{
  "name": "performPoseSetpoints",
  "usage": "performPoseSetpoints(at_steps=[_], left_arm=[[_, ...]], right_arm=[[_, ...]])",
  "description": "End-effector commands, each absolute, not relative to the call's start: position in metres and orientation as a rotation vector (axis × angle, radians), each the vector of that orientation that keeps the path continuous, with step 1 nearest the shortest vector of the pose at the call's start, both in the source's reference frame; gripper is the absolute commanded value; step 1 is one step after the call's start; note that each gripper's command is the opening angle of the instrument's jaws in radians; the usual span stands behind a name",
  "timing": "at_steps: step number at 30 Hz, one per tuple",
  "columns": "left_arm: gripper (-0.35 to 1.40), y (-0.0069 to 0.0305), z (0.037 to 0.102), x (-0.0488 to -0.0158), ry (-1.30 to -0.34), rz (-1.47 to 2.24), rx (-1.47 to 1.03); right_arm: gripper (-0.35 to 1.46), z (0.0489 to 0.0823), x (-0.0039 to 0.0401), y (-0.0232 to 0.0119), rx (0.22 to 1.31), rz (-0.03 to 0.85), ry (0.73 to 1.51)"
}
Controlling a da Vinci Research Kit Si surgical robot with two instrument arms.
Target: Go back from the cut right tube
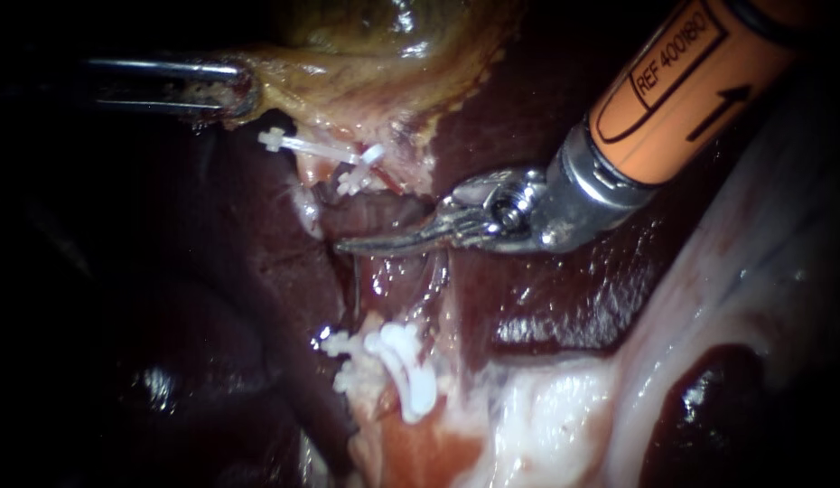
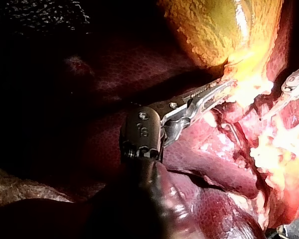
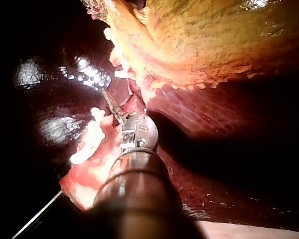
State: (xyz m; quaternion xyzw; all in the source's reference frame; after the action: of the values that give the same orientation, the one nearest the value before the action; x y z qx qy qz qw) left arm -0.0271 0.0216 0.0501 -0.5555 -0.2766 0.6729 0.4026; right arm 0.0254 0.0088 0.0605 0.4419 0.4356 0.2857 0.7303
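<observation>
Nearest the endoscope, the orange shaft of my right instrument (image 1: 357, 243) comes in from the upper right and ends in a silver wrist. Its tool is a slim, curved pair of jaws lying together with nothing between them. The tip points across the gap where the tube was divided. Below it, pale fatty tissue (image 1: 546, 416) spreads over the dark liver (image 1: 546, 298), and a cluster of white lower clips (image 1: 411, 375) sits at its edge. At those clips the cut tube (image 1: 435, 285) ends as a short stump below the closed jaws, apart from them. I cannot tell whether this is the right tube. In the right wrist view the same tool (image 3: 109, 102) shows as one thin closed line ahead of the shaft, with a white clip just beside it. Just beyond the jaws, the upper clips (image 1: 325, 147) sit on tissue hanging from the yellowish gallbladder (image 1: 366, 81). Farthest back, my left instrument (image 1: 244, 90) enters from the left, and its tool is clamped on the gallbladder's pale edge, as the left wrist view (image 2: 226, 85) also shows.
</observation>
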Motion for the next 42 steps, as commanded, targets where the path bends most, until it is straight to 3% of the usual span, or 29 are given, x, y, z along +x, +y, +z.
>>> performPoseSetpoints(at_steps=[1, 2, 4, 5, 7, 13, 16, 18, 23, 27, 36, 42], left_arm=[[-0.35, 0.0216, 0.0501, -0.0271, -0.699, 1.700, -1.404], [-0.35, 0.0216, 0.0501, -0.0271, -0.699, 1.700, -1.404], [-0.35, 0.0216, 0.0501, -0.0271, -0.699, 1.700, -1.404], [-0.35, 0.0216, 0.0501, -0.0271, -0.699, 1.700, -1.404], [-0.35, 0.0216, 0.0501, -0.0271, -0.699, 1.700, -1.404], [-0.35, 0.0216, 0.0502, -0.0271, -0.698, 1.701, -1.404], [-0.35, 0.0215, 0.0502, -0.0272, -0.698, 1.701, -1.404], [-0.35, 0.0215, 0.0503, -0.0272, -0.697, 1.701, -1.404], [-0.35, 0.0215, 0.0503, -0.0272, -0.697, 1.701, -1.404], [-0.35, 0.0215, 0.0504, -0.0272, -0.697, 1.701, -1.404], [-0.35, 0.0213, 0.0506, -0.0274, -0.690, 1.702, -1.403], [-0.35, 0.0210, 0.0510, -0.0279, -0.691, 1.704, -1.406]], right_arm=[[0.00, 0.0605, 0.0255, 0.0087, 0.975, 0.634, 0.971], [0.49, 0.0604, 0.0255, 0.0087, 0.973, 0.640, 0.978], [1.06, 0.0602, 0.0258, 0.0089, 0.929, 0.683, 0.995], [1.19, 0.0602, 0.0259, 0.0090, 0.916, 0.697, 0.998], [1.29, 0.0600, 0.0261, 0.0093, 0.909, 0.715, 1.005], [1.38, 0.0598, 0.0260, 0.0094, 0.903, 0.730, 1.011], [1.38, 0.0594, 0.0256, 0.0090, 0.828, 0.634, 1.054], [1.39, 0.0589, 0.0251, 0.0085, 0.719, 0.556, 1.067], [1.43, 0.0572, 0.0239, 0.0072, 0.509, 0.385, 0.939], [1.43, 0.0563, 0.0213, 0.0073, 0.435, 0.302, 0.868], [1.43, 0.0556, 0.0136, 0.0073, 0.350, 0.269, 0.857], [1.45, 0.0554, 0.0111, 0.0071, 0.327, 0.293, 0.849]])
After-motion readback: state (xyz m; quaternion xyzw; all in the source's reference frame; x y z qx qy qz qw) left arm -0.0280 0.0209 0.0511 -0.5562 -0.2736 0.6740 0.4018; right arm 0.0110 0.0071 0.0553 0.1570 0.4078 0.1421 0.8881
